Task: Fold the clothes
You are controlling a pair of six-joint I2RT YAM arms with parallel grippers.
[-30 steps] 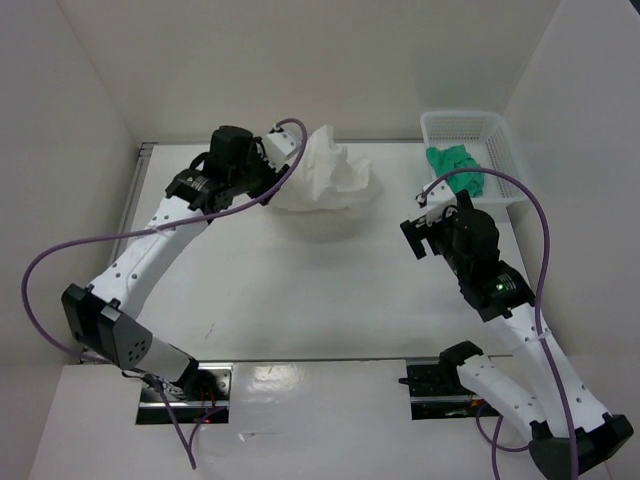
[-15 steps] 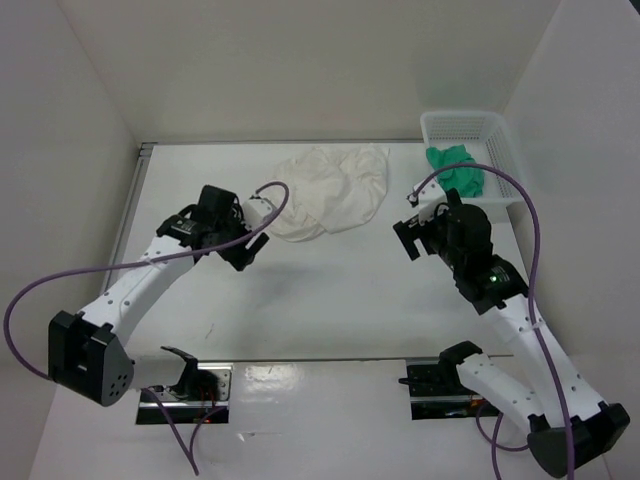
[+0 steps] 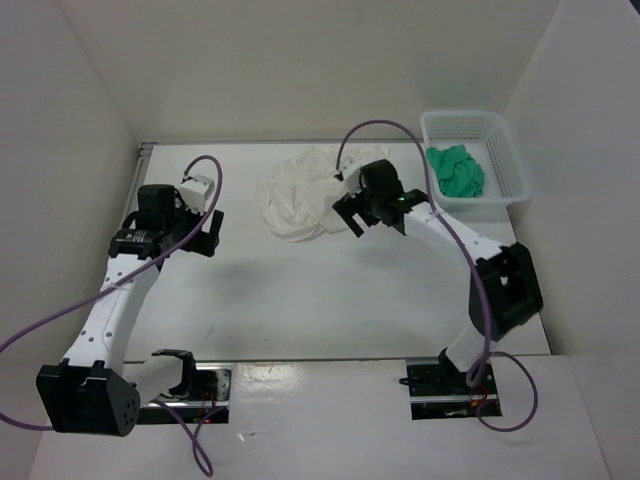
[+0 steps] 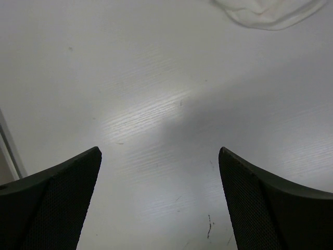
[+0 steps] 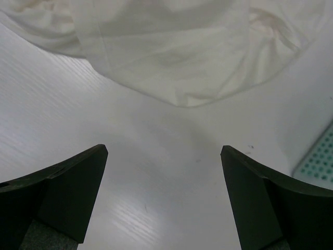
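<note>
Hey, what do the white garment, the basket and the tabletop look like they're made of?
White garment: thin soft fabric, matte; it wrinkles and looks slightly see-through at the edge. Basket: probably white plastic, with a perforated mesh wall. Tabletop: likely white laminate, faint wood-grain streaks and a soft sheen.

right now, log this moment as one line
white garment: crumpled, unfolded | left pincer: open, apart from it | right pincer: open beside its edge, holding nothing | green cloth: in basket

Crumpled white garment [image 3: 305, 193], unfolded, in a heap at the table's far middle
</note>
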